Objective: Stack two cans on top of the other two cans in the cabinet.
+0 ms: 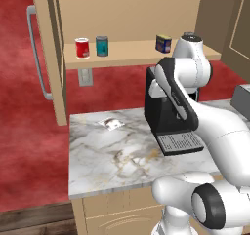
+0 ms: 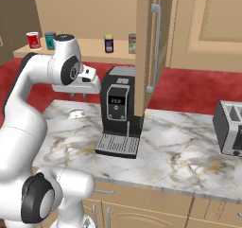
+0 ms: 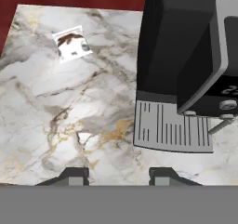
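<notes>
The right base view is showing a silvery can (image 2: 132, 43) beside the blue can (image 2: 108, 43); the gripper (image 3: 118, 175) is hanging open, holding nothing.

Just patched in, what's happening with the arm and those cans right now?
Nothing is stacked yet. The red can, teal can, dark blue can and silvery can each stand alone on the cabinet shelf. The gripper hangs empty over the marble counter, beside the coffee machine.
</notes>
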Robot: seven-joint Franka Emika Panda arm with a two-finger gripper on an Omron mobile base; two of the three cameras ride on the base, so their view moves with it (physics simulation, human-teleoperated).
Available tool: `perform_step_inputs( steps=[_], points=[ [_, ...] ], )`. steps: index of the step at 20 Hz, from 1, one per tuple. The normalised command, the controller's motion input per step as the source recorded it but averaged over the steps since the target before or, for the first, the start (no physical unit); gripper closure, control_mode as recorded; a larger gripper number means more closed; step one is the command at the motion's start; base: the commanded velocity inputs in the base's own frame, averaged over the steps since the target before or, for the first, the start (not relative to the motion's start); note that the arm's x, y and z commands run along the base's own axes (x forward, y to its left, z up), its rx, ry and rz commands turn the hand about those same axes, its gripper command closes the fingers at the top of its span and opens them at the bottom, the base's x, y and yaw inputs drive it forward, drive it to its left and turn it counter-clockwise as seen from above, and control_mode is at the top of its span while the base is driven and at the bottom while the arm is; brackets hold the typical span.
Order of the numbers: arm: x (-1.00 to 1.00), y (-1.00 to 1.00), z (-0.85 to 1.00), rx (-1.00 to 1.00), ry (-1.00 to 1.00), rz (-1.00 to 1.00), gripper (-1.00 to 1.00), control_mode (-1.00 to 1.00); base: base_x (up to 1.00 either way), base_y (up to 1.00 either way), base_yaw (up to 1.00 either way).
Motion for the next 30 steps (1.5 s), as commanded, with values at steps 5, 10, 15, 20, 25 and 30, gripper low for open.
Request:
perform_step_inputs(
  steps=[5,10,15,20,25,30],
  points=[
    [-0.05,0.00,0.00,0.00,0.00,0.00,-1.00,-1.00,0.00,0.00,0.00],
    [-0.30,0.00,0.00,-0.01,-0.12,0.01,-1.00,-1.00,0.00,0.00,0.00],
    [-0.30,0.05,0.00,-0.02,-0.48,-0.01,-1.00,-1.00,0.00,0.00,0.00],
    [-0.17,0.12,0.06,0.00,-0.29,-0.05,-1.00,-1.00,0.00,0.00,0.00],
    [-0.06,0.20,0.16,0.10,-0.07,0.04,-1.00,-1.00,0.00,0.00,0.00],
    [-0.07,0.13,0.05,0.04,0.00,0.11,-1.00,-1.00,0.00,0.00,0.00]
  ],
)
